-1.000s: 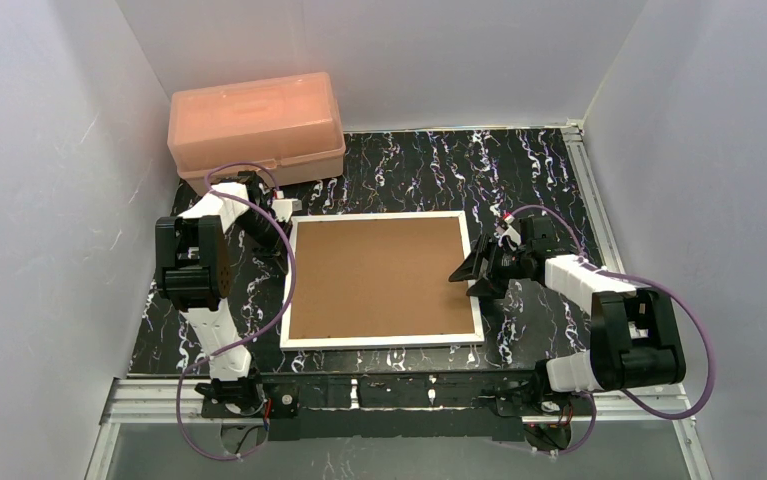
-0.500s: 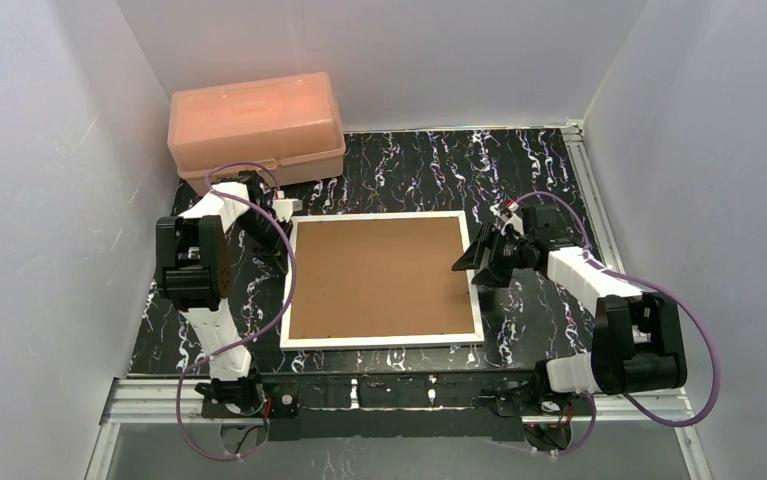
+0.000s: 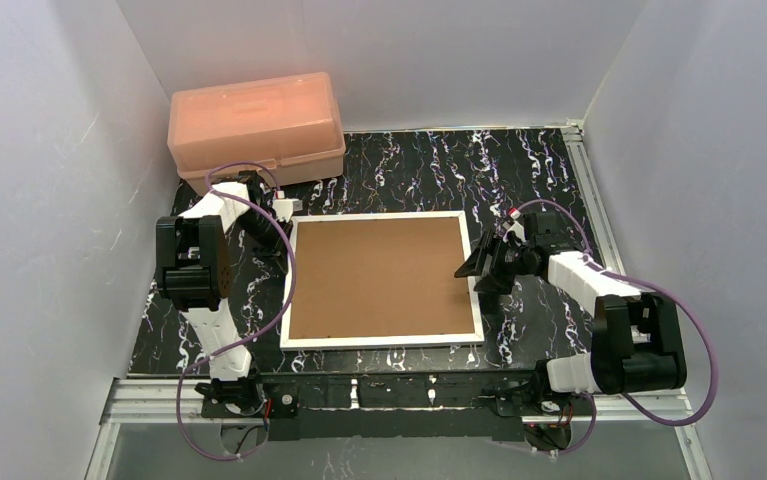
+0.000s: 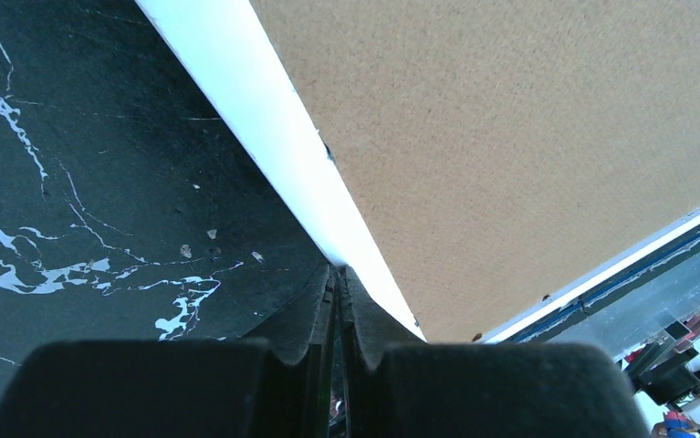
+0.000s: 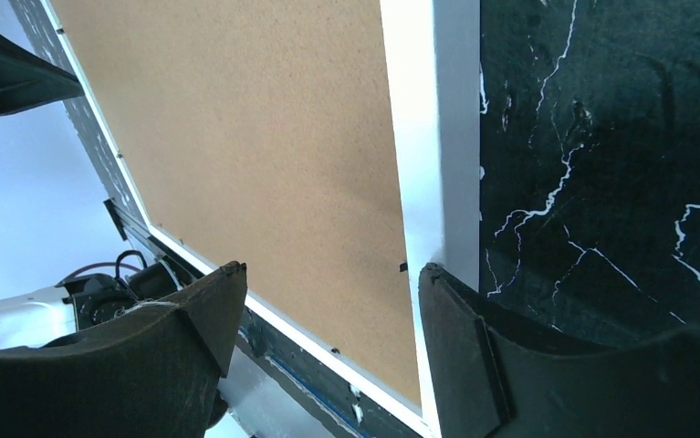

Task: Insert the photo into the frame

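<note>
The left arm (image 3: 191, 262) and right arm (image 3: 584, 280) have white shells, black joint housings, looping purple cables (image 3: 289, 265) and matte black fingers (image 5: 191, 319).

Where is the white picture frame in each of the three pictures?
Top external: the frame lies flat in the middle of the table.
Left wrist: its white edge slants from the top left down to the bottom middle.
Right wrist: its white edge runs straight down, right of the middle.
Shared landmark: the brown backing board inside the frame shows in all three.
</note>
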